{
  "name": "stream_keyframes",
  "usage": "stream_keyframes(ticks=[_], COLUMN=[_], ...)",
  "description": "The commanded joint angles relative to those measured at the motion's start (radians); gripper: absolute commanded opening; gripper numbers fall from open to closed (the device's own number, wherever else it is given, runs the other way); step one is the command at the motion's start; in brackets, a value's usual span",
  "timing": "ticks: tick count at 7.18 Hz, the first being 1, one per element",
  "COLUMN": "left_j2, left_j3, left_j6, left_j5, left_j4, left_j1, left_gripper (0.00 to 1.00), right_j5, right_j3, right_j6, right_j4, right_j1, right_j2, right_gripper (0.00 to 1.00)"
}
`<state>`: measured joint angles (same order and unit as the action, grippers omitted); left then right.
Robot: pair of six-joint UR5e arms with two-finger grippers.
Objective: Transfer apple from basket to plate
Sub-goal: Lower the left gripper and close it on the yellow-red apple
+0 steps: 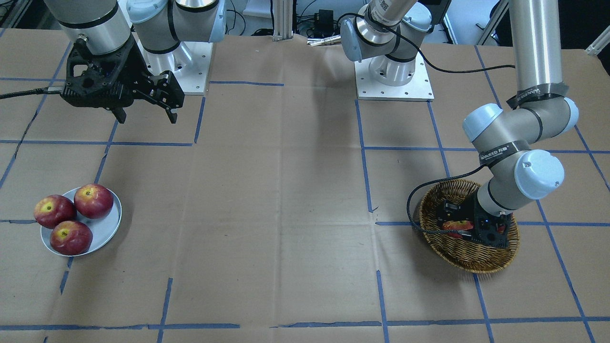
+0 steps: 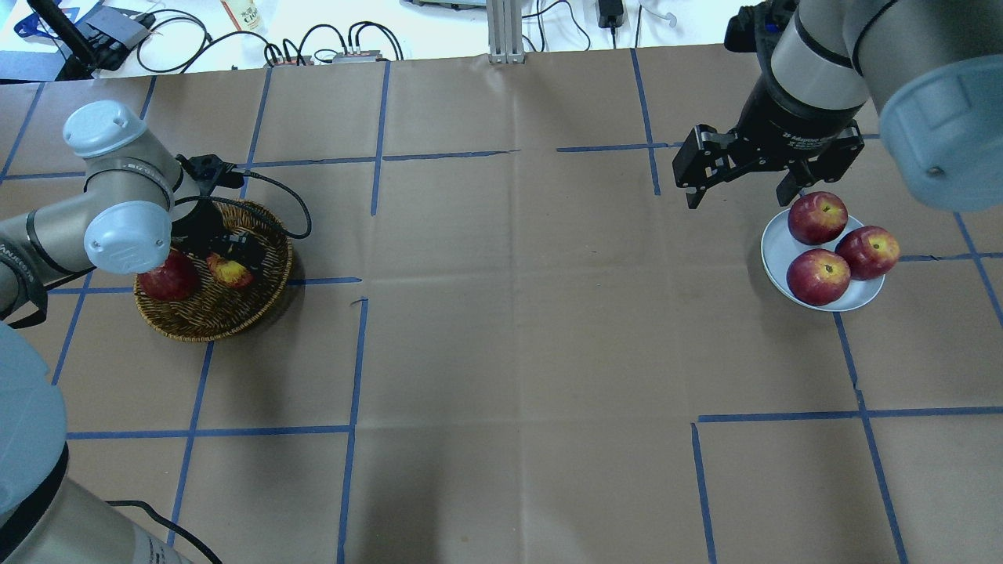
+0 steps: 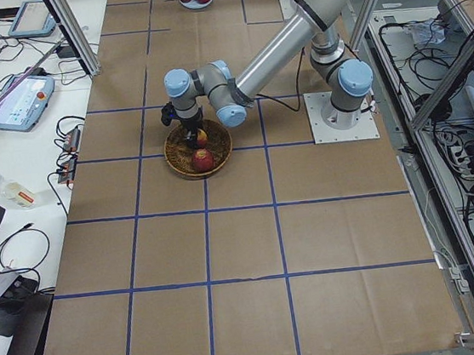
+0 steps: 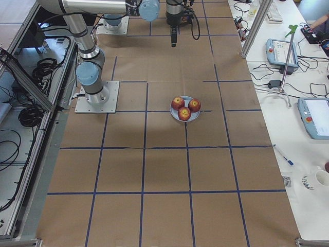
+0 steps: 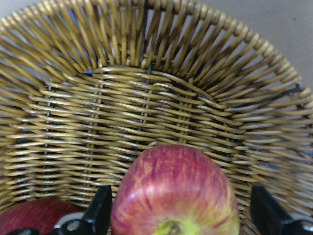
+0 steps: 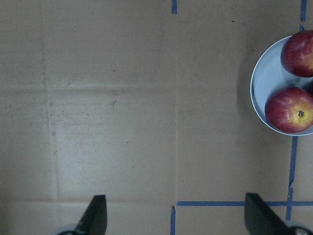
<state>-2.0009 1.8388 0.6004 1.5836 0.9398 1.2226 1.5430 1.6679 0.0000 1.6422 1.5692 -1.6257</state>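
Note:
The streaky red-orange apple with a yellow stem hollow lies in the woven wicker basket, on the table's left in the overhead view. My left gripper is down in the basket, open, with a finger on each side of this apple; the left finger is at its skin and the right one stands slightly off. The apple also shows in the overhead view. The pale grey-blue plate at the far right holds three dark-red apples. My right gripper is open and empty, hovering high above the table, away from the plate.
A darker solid-red apple lies in the basket beside the streaky one, partly under my left wrist. The left arm's cable loops over the basket's far rim. Brown paper with blue tape lines covers the table.

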Motion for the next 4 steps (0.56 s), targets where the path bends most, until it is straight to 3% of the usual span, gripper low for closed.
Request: stream_keyframes(ticks=[1,3,4], left_j2=[0.025,0.12,0.145], left_j3=[-0.007,-0.024,-0.021], left_j6=[-0.016,-0.179,-0.335], left_j5=[-0.004,-0.007,-0.002], left_j4=[0.0,0.064,0.068], left_j1=[0.008,0.079,0.213], left_gripper=[0.38,0.38,0.38], right_j5=[0.0,-0.001,-0.004], right_j3=[0.001,0.0,0.0], right_j6=[0.0,0.0,0.0], right_j4=[-0.001,0.001,0.001], right_j1=[0.0,0.0,0.0], right_j2=[0.0,0.0,0.0], right_gripper=[1.0,1.0,1.0])
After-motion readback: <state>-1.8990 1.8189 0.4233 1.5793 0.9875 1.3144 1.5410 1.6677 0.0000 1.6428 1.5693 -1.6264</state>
